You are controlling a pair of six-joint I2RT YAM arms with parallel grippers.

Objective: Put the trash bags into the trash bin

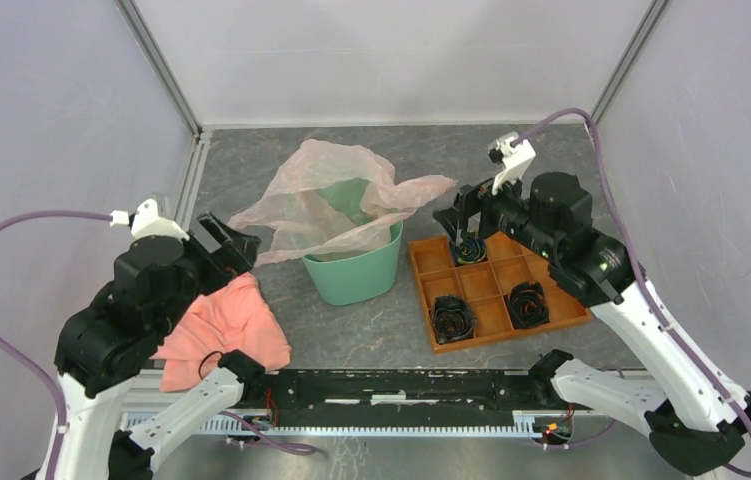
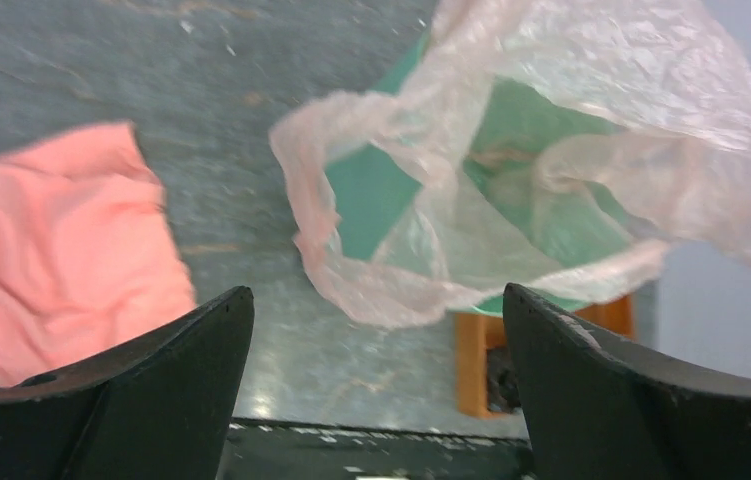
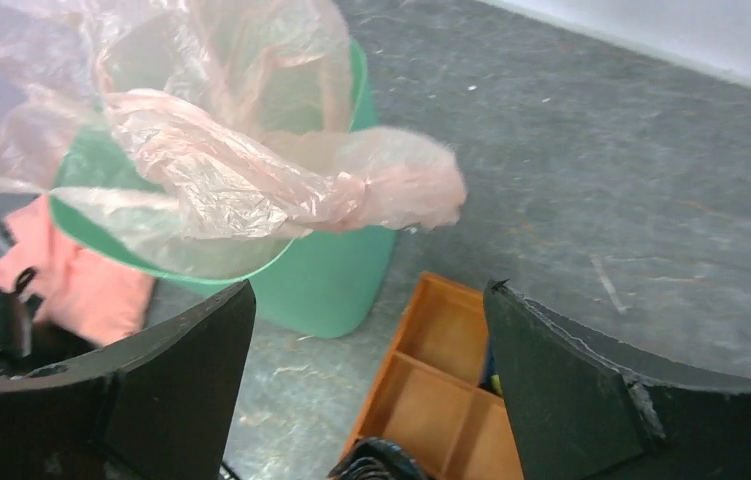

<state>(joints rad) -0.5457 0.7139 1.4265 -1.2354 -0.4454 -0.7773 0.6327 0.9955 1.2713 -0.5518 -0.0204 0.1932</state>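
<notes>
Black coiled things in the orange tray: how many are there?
3. Near-left coil, near-right coil, and a far coil beside the right pincer, all in the orange tray. The right arm covers its far corner, so more may be hidden.

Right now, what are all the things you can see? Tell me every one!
trash bag: one, see-through pale pink, draped over the bin's rim
trash bin: one, mint green, mid-table
cloth: one, salmon pink, left of the bin
tray: one, orange, right of the bin
coiled bundles: three, black, in tray compartments
table: one, grey
left gripper: black, open, empty, by the cloth
right gripper: black, open, empty, over the tray
</notes>
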